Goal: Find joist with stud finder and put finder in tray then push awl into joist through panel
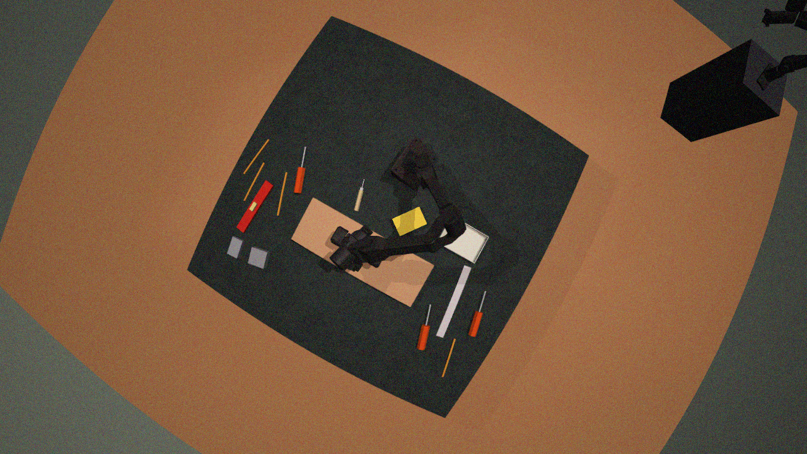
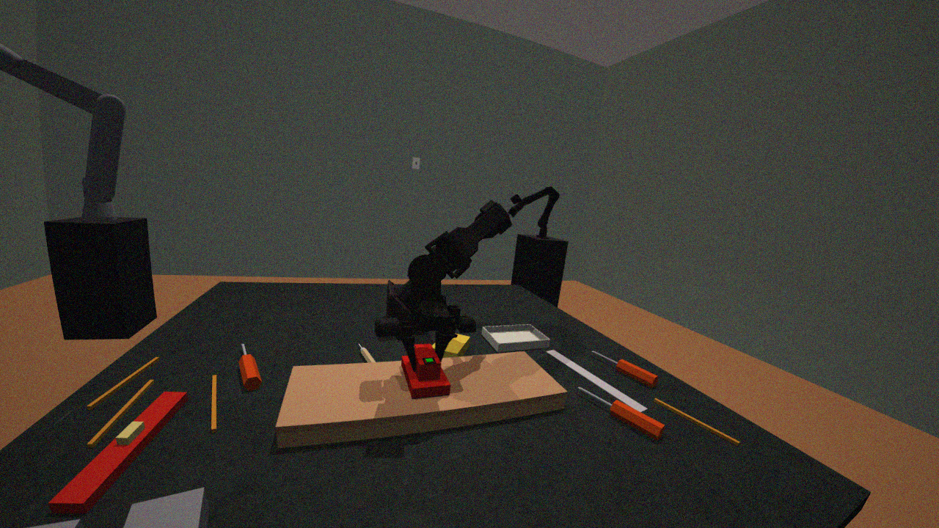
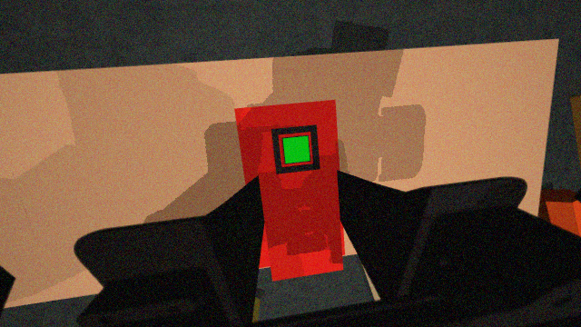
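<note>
My gripper [image 2: 426,361] [image 3: 293,176] is shut on the red stud finder [image 2: 426,380] [image 3: 304,218], over the middle of the floor panel [image 1: 394,279] [image 2: 341,394] [image 3: 477,91]. The stud finder is upright, its base at the panel's top face; whether it touches cannot be told. Its square light [image 2: 430,359] [image 3: 296,150] shows green. In the top view the arm hides the stud finder. The awl [image 1: 359,198] [image 2: 367,354], with a pale handle, lies behind the panel. The white tray [image 1: 470,243] [image 2: 515,339] stands behind the panel's right end, partly under the arm in the top view.
A yellow block [image 1: 408,221] [image 2: 457,344] sits behind the panel. Orange screwdrivers [image 1: 299,179] [image 1: 423,337] [image 1: 475,323] lie on both sides. A red level [image 1: 246,217] [image 2: 105,472], grey blocks [image 1: 234,246] [image 1: 258,257] and thin sticks lie left. A pale strip [image 1: 453,302] [image 2: 597,380] lies right.
</note>
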Controlling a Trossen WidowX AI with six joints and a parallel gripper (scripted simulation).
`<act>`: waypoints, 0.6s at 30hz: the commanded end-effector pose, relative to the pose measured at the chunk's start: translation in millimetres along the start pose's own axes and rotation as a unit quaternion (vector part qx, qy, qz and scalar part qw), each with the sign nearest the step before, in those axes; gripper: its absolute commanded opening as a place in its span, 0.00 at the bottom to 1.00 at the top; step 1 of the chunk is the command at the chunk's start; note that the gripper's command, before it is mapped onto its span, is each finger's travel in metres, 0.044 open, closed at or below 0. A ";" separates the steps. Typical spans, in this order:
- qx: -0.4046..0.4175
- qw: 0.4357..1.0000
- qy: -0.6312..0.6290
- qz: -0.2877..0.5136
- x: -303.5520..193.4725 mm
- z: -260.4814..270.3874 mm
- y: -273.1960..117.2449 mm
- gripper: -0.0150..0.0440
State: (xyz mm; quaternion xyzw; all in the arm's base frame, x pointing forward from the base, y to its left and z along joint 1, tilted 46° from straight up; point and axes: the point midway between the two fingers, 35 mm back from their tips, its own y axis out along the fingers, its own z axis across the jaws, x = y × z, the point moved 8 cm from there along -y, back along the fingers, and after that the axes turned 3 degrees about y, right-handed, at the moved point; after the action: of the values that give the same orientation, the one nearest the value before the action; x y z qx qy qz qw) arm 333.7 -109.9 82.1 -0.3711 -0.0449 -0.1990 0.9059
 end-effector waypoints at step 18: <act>-0.002 1.000 -0.002 0.000 4.4 -61.6 -0.2 0.25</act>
State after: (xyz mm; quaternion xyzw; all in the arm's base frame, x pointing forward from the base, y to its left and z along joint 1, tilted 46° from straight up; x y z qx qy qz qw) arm 332.7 -147.4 45.2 -0.3716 -0.0456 -0.1992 0.9056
